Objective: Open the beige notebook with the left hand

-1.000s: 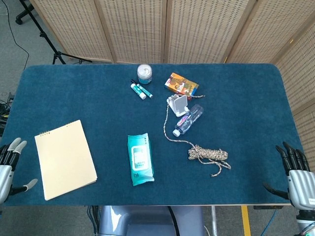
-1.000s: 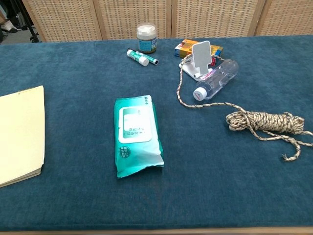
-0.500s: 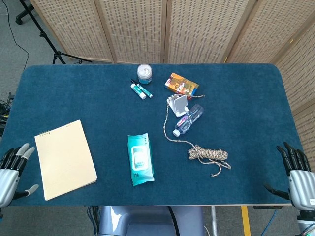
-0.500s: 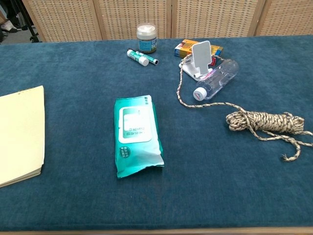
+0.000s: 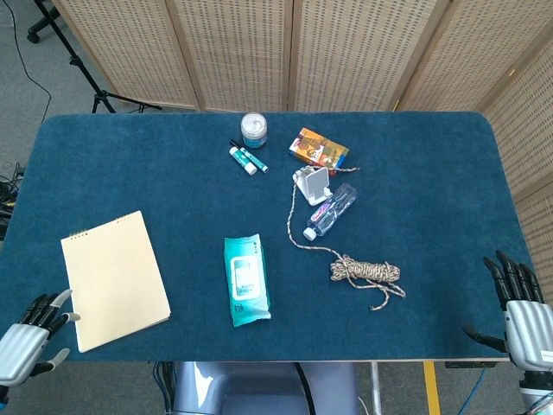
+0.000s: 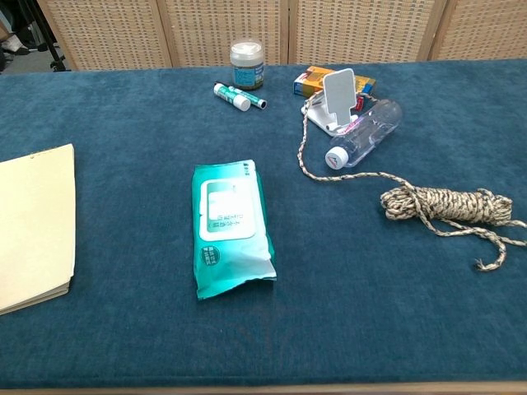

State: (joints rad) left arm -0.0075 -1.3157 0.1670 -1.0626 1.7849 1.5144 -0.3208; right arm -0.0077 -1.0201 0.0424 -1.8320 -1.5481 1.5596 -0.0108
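Task not started as far as contact goes. The notebook (image 5: pixel 115 281) lies flat and closed, cover up, near the bench's (image 5: pixel 173 190) front-left corner, spiral holes along its far edge, slightly skewed to the bench edges. No page is lifted.

Left hand (image 5: pixel 30 340) sits low, off the front-left corner, just beside the notebook's near-left corner. Fingers (image 5: pixel 54 304) are loosely apart and lightly curled, holding nothing; the tips look near the cover's edge, but contact cannot be confirmed from the head view. The chest view does not show this hand.

Right hand (image 5: pixel 521 313) is at the front-right corner, fingers (image 5: pixel 510 272) spread and pointing level toward the far edge, empty, well apart from everything on the bench.

Left to do, by judgement: bring the left fingers to a free edge of the cover, catch it, and swing it over the bound far edge.

Room and edges:
- The notebook's near edge lies close to the bench's front edge, so there is little bench in front of it for a hand.
- Left edge has a strip of bare cloth between it and the bench's left edge.
- Right edge faces open cloth; the wipes pack (image 5: pixel 246 278) is the nearest item, apart from it.
- Beyond the bound edge the cloth is bare toward the back-left corner, so the cover has room to fall open.
- Rope (image 5: pixel 363 271) and bottle (image 5: pixel 331 210) lie well apart, toward the middle.
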